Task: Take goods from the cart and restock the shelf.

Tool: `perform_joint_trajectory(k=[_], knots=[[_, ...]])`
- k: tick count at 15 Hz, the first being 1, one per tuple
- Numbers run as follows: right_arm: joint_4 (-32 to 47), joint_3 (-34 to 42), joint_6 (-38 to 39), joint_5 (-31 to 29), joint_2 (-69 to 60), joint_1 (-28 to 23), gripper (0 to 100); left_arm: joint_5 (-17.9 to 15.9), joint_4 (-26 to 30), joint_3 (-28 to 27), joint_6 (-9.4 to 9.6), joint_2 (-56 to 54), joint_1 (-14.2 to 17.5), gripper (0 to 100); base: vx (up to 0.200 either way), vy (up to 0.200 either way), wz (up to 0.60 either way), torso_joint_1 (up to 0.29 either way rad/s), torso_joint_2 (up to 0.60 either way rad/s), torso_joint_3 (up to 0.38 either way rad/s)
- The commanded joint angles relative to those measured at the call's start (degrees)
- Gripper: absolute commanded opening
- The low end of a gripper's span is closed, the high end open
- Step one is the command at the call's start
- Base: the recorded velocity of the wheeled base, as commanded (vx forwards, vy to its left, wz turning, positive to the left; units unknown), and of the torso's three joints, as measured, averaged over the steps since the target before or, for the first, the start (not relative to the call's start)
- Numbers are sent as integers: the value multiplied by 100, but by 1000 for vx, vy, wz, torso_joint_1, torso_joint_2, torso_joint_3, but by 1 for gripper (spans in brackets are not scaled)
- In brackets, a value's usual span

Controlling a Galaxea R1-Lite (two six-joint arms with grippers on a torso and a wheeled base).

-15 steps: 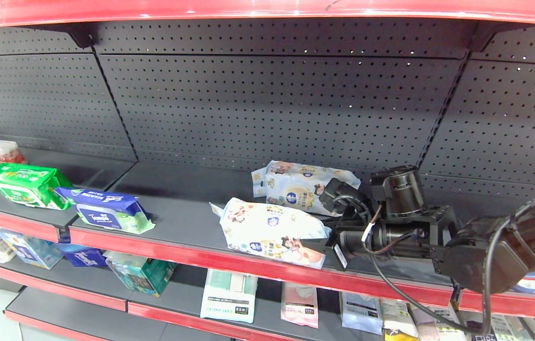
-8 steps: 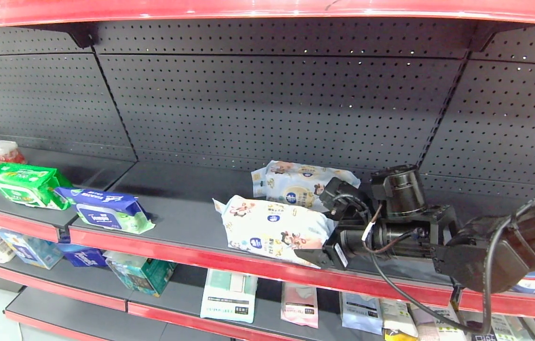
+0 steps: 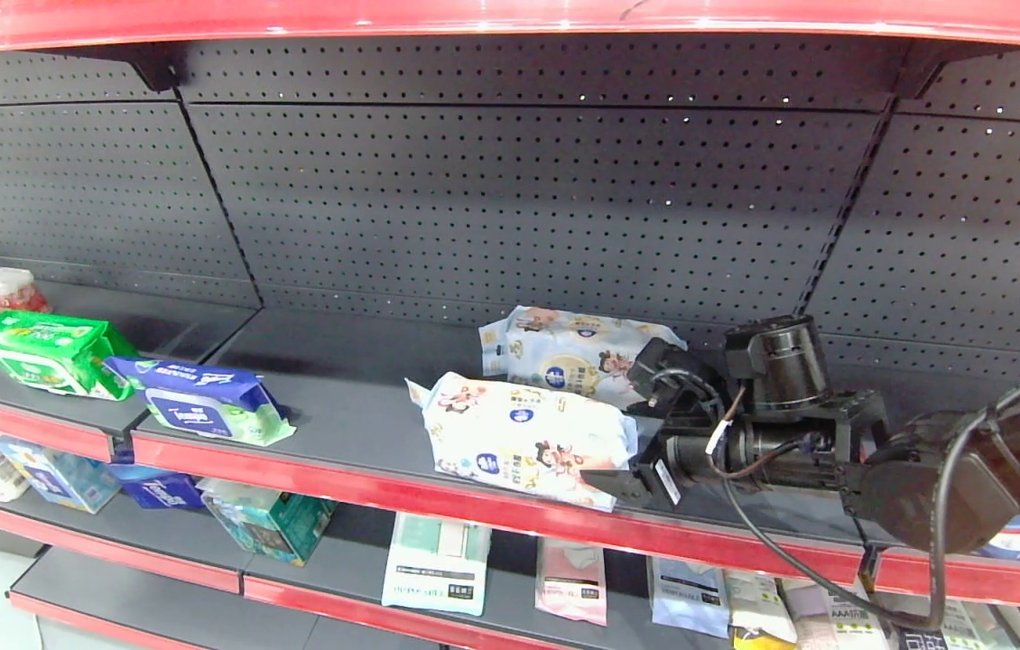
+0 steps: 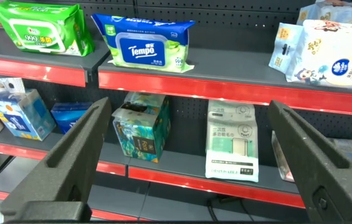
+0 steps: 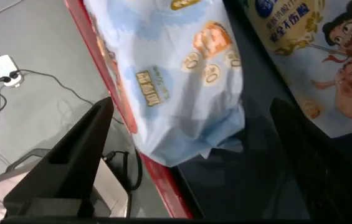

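Perforated dark panelling is rising behind the shelf (image 3: 338,397), where the wipes pack (image 3: 523,438) with cartoon print is lying flat near the red front lip, just in front of a second pack (image 3: 573,352) of the same kind. Such a pouch is probably light, pliant and slick-filmed, and is best taken across its short width rather than by the flimsy end seal. At the pack's end the right gripper (image 3: 627,460) is standing wide open, grasping nothing; the left gripper (image 4: 191,162) is hanging open and empty, facing the lower shelves.
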Motion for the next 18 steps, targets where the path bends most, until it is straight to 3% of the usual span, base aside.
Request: perform_joint_trajectory(k=[1,15,18], knots=[[-3,-4,-37,4,19,-59,100,2,-4,0,0,-3,1,100,0,0,0,0,0,0],[-3,136,-142,162,-254,-182,100,2,-4,0,0,-3,1,100,0,0,0,0,0,0],[-3,356,464,162,-684,-6,100,2,4,0,0,-3,1,100,0,0,0,0,0,0]])
